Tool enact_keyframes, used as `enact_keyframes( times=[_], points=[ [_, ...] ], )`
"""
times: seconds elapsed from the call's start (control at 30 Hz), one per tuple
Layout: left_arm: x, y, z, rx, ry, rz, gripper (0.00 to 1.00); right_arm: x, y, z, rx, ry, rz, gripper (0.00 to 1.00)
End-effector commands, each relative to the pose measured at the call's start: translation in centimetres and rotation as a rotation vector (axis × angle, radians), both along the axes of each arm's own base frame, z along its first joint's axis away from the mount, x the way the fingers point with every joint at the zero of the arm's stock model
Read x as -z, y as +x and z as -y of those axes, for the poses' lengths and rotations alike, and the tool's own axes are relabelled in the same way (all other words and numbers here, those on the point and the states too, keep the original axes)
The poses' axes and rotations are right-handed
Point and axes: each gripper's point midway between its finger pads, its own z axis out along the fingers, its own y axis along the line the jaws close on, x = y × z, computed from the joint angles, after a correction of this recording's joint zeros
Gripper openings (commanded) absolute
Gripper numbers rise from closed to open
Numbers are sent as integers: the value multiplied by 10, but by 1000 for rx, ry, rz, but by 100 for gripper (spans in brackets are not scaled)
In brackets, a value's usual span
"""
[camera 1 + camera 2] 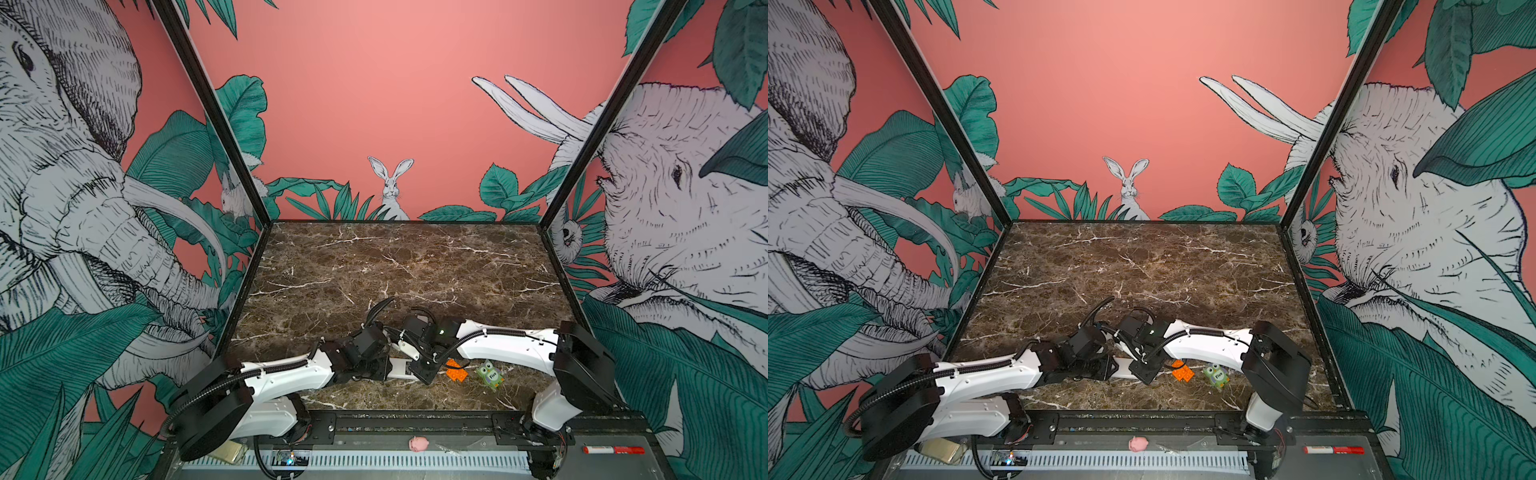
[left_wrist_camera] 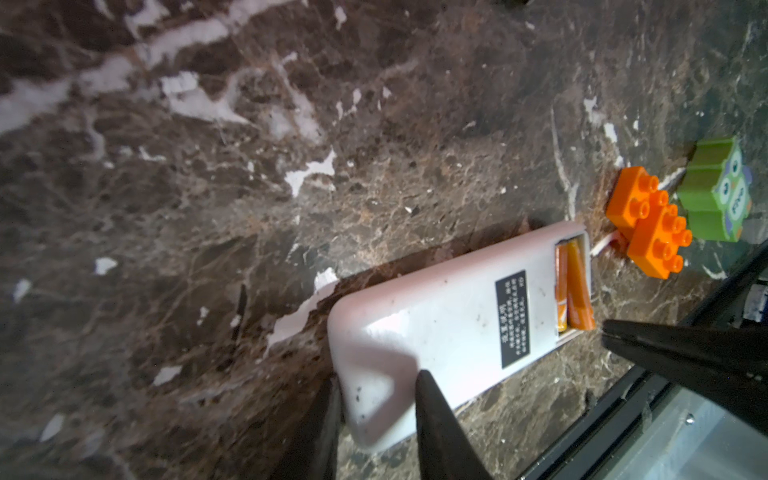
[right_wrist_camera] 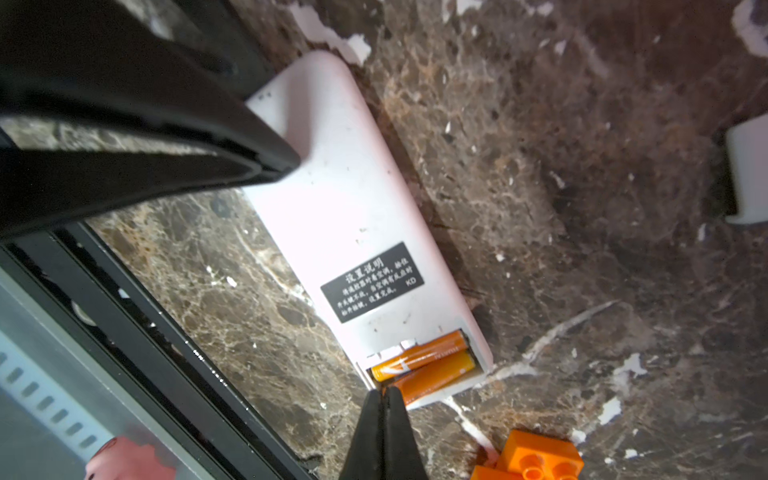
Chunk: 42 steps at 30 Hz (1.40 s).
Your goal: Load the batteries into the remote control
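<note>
A white remote control (image 3: pixel 357 208) lies back-up near the front edge of the marble table (image 1: pixel 415 270). Both orange batteries (image 3: pixel 424 356) sit in its open compartment at the end nearest an orange brick (image 2: pixel 648 220) and a green owl toy (image 2: pixel 723 191). It looks light, stiff and slick, best gripped across its long side edges away from the compartment, while the small round batteries would likely roll or spring out. The left gripper (image 2: pixel 378 380) has its fingers narrowed onto the remote's far end, pinning it, and the right gripper (image 3: pixel 383 392) has its fingers pressed together, their joined tips touching the end of the outer battery.
</note>
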Motion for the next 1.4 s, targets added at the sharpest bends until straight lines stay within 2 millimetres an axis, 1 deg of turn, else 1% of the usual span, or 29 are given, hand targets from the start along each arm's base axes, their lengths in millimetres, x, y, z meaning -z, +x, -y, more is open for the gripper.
enact_keyframes(
  times=[0.0,0.27,0.73,0.83,1.0,1.07,1.13,1.2,1.3,1.37],
  points=[
    [37,-25,-30,25,142,-104,31,4,-3,13,20,-39,-11,0],
    [37,-26,-31,22,145,-107,31,17,-6,18,19,-70,-25,0],
    [36,-26,-31,21,143,-107,31,44,-12,30,30,-127,-56,0],
    [35,-25,-31,22,143,-103,31,47,-14,33,39,-131,-63,0],
    [36,-25,-31,23,144,-106,31,38,-11,28,37,-101,-46,0],
    [36,-25,-31,23,143,-104,31,31,-8,20,29,-75,-36,1],
    [35,-25,-31,22,142,-104,31,20,-5,10,22,-39,-24,4],
    [35,-25,-31,22,141,-102,31,9,-1,4,20,-13,-8,5],
    [35,-26,-31,24,142,-105,31,-4,2,1,22,5,14,6],
    [36,-25,-31,24,142,-104,31,-4,3,5,25,-3,19,5]
  ],
)
